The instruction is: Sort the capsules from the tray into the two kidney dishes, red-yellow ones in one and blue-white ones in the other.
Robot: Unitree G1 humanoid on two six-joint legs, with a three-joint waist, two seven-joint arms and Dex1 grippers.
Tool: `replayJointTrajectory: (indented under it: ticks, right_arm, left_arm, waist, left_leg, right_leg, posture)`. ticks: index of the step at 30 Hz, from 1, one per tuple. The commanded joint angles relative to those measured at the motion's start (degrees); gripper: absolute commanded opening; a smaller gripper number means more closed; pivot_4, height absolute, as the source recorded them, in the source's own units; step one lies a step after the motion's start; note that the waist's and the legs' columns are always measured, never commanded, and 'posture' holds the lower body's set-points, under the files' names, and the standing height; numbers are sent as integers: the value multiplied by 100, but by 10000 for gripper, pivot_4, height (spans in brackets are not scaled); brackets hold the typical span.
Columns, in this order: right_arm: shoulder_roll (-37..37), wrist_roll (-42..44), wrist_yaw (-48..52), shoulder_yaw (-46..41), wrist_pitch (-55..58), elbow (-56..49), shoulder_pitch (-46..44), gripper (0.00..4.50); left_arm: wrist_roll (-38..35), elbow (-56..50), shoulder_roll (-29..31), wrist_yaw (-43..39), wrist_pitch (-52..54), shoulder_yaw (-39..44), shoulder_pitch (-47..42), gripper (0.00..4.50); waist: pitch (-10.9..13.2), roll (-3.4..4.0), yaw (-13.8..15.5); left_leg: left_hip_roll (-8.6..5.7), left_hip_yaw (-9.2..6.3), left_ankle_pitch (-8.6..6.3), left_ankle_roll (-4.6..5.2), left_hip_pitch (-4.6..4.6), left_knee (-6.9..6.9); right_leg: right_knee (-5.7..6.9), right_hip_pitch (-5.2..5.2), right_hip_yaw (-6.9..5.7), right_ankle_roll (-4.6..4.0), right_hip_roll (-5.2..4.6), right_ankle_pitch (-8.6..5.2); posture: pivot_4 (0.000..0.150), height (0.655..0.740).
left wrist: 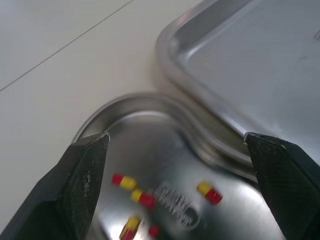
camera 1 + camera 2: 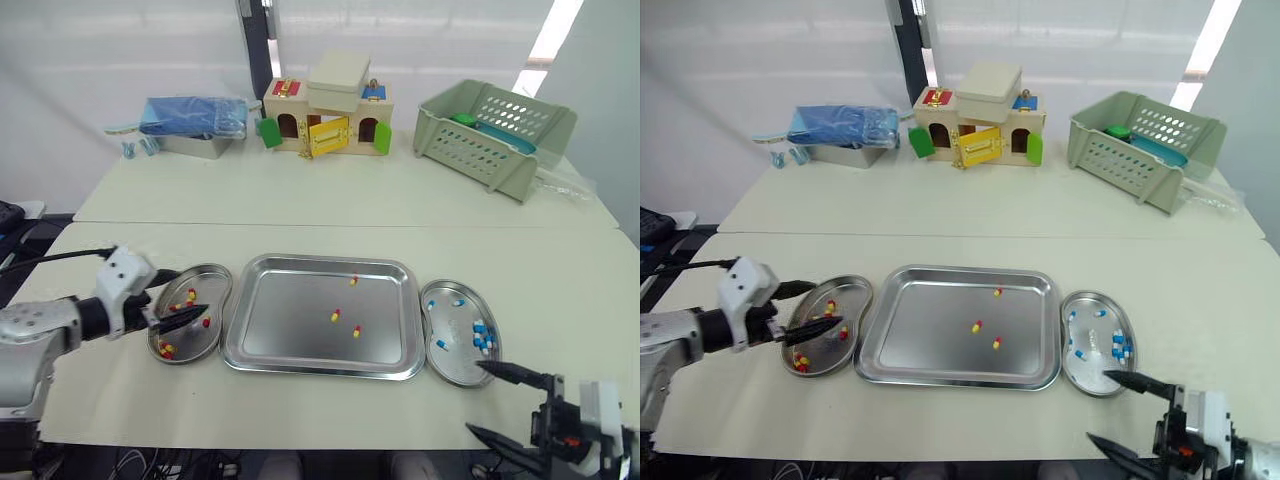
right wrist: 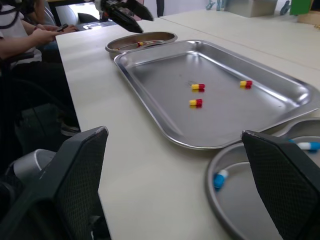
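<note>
The steel tray lies at the table's centre with three red-yellow capsules in it. To its left, the left kidney dish holds several red-yellow capsules. My left gripper hovers open over this dish with nothing between its fingers. To the tray's right, the right kidney dish holds several blue-white capsules. My right gripper stands open and empty at the table's front edge, just in front of that dish.
At the back of the table stand a wooden toy house, a pale green basket and a blue bag on a metal box. A person sits beyond the table's left end.
</note>
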Motion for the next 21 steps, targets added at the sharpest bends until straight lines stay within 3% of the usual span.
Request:
replayJointTrajectory:
  ticks: [1,6,12,15,18,21]
  right_arm:
    - [132,-285,-159,285,-287,-61,-152,45000]
    - [288,-567,-405,558,-507,128,-413,45000]
    - [369,-711,-680,735,-642,68,-307,45000]
    - [421,-773,-849,781,-697,17,-237,45000]
    - [443,-837,-998,871,-730,-79,-156,45000]
    - [455,-853,-1146,924,-709,-186,-103,45000]
  left_arm:
    - [-24,-518,-174,-161,184,-627,-435,44875]
    - [143,-589,-616,-478,25,-1539,-1066,44875]
    - [480,58,-997,-1031,-456,-2280,-1739,44875]
    - [624,349,-1144,-1203,-684,-2480,-1881,38795]
    - [816,617,-1341,-1219,-933,-2643,-1961,29888]
    - [940,844,-1545,-1192,-1086,-2733,-2068,29888]
  waist:
    - [0,0,0]
    - [0,1,-17]
    - [0,1,-2]
    - [-1,2,-12]
    - [-1,2,-13]
    - [-1,2,-2]
  left_leg:
    - [0,0,0,0,1,1]
    - [0,-2,0,0,3,-2]
    - [0,-2,1,-1,0,1]
    - [-1,-2,1,0,1,1]
    - [-1,-2,1,0,1,0]
    - [-1,-4,1,0,1,2]
  right_leg:
    - [0,1,1,0,0,0]
    - [-1,-2,2,0,5,0]
    - [-1,-2,2,0,5,0]
    - [-1,-2,2,0,5,0]
    - [-2,-2,3,0,4,0]
    - [-1,-1,1,0,4,0]
  posture:
    - [1500,7400]
    - [1500,7400]
    - [1500,7400]
    - [1500,7400]
    - [1500,7400]
    - [1500,7400]
